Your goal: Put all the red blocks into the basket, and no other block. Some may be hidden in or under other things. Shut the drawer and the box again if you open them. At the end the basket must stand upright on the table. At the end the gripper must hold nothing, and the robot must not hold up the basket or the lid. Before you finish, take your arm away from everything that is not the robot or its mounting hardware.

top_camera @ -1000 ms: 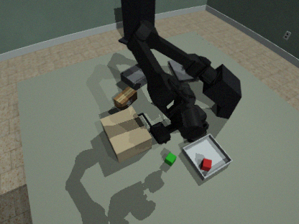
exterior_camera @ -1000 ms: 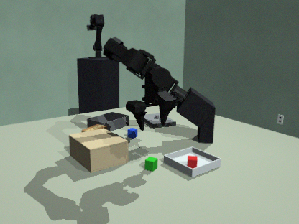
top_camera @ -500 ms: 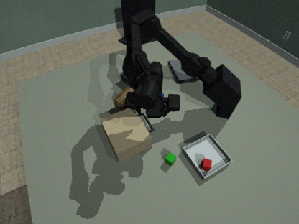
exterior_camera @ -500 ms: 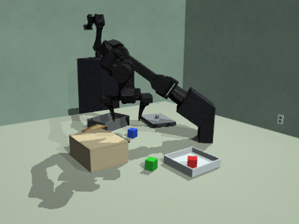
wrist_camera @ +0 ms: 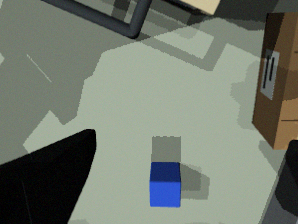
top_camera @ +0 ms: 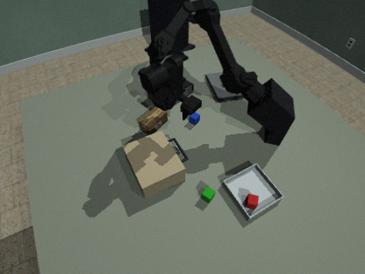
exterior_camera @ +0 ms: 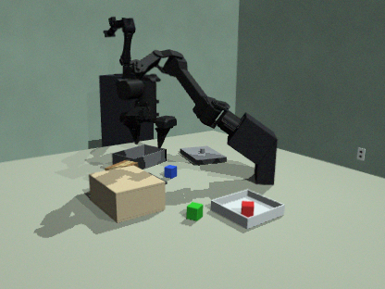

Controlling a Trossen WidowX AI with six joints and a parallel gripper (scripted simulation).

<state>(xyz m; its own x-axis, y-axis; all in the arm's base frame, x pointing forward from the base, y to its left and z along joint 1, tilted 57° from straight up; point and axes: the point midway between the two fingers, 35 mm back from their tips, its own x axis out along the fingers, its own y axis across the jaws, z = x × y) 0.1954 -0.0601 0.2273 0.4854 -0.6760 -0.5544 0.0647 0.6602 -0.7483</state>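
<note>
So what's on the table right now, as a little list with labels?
basket: grey tray, upright on the table
red block: inside the tray
green block: on the table, between tray and big box
blue block: on the table, below the gripper
gripper: open, empty, above the dark open box
lid: flat on the table, off its box
cardboard box: closed, handle on one side

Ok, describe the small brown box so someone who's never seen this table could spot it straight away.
Find the large tan cardboard box near the middle of the table. Just behind it, toward the black pedestal, lies a much smaller brown box, beside the dark open box. It is darker brown than the big one and carries a pale label, seen in the wrist view.
</note>
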